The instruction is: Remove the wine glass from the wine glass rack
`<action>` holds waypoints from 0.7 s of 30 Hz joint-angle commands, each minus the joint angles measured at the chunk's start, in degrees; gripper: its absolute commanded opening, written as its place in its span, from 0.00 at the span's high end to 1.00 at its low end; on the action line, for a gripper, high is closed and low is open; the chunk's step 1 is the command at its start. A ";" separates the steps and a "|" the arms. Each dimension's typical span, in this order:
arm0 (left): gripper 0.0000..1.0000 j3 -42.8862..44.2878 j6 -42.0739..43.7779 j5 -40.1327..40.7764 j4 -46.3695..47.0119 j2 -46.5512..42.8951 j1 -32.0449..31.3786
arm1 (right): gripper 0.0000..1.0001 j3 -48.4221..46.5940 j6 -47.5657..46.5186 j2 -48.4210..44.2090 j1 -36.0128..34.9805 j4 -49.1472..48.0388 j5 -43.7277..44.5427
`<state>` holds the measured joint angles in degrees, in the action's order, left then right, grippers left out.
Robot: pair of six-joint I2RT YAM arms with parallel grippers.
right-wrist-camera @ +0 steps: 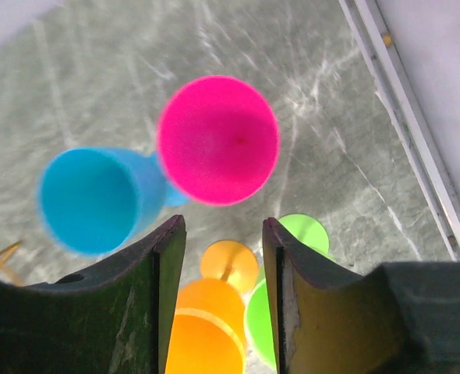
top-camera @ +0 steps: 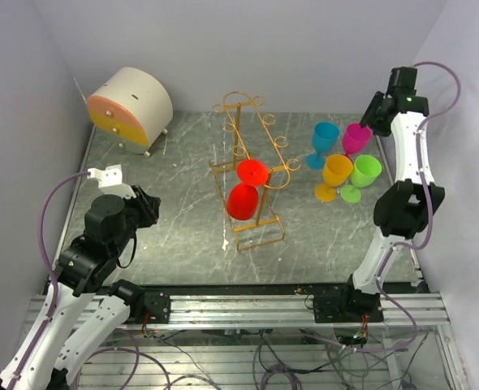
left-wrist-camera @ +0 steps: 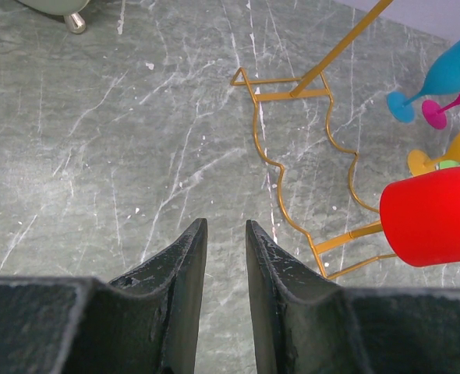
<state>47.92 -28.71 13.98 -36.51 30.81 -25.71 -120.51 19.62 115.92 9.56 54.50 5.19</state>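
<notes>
The golden wire wine glass rack (top-camera: 260,146) stands in the middle of the table. A red wine glass (top-camera: 242,201) hangs from it, bowl toward the near end and foot (top-camera: 252,171) caught in the hooks. In the left wrist view the red bowl (left-wrist-camera: 433,216) is at the right, over the rack's wavy base wire (left-wrist-camera: 281,204). My left gripper (top-camera: 148,206) is left of the rack, well apart from it, jaws a little apart and empty (left-wrist-camera: 225,227). My right gripper (top-camera: 368,119) is high at the back right, open and empty (right-wrist-camera: 224,222), above the pink glass (right-wrist-camera: 217,139).
Blue (top-camera: 324,138), pink (top-camera: 356,136), orange (top-camera: 335,172) and green (top-camera: 364,171) glasses stand grouped right of the rack. A round white drawer box (top-camera: 130,108) with orange and yellow fronts sits at the back left. Walls close in on the left, back and right.
</notes>
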 commanded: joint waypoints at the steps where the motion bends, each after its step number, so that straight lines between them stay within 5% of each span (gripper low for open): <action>1: 0.62 0.17 0.16 1.80 -0.14 0.38 -0.12 | 0.55 -2.71 1.34 -11.05 -1.42 -1.02 -7.87; 9: 0.63 0.22 -0.19 2.39 -0.39 0.80 -0.12 | 0.57 15.75 13.72 -29.57 -9.65 -19.00 -47.53; 15: 0.63 -0.06 -0.21 1.93 0.00 0.25 -0.15 | 0.57 15.89 11.23 -32.71 -25.25 -15.95 -51.09; 21: 0.63 0.10 -0.26 1.86 -0.09 1.03 -0.18 | 0.57 14.44 5.59 -30.49 -31.42 -8.73 -52.99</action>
<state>47.92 -28.91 14.81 -37.15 31.46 -25.71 -105.23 29.32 84.12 -19.86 40.49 -45.21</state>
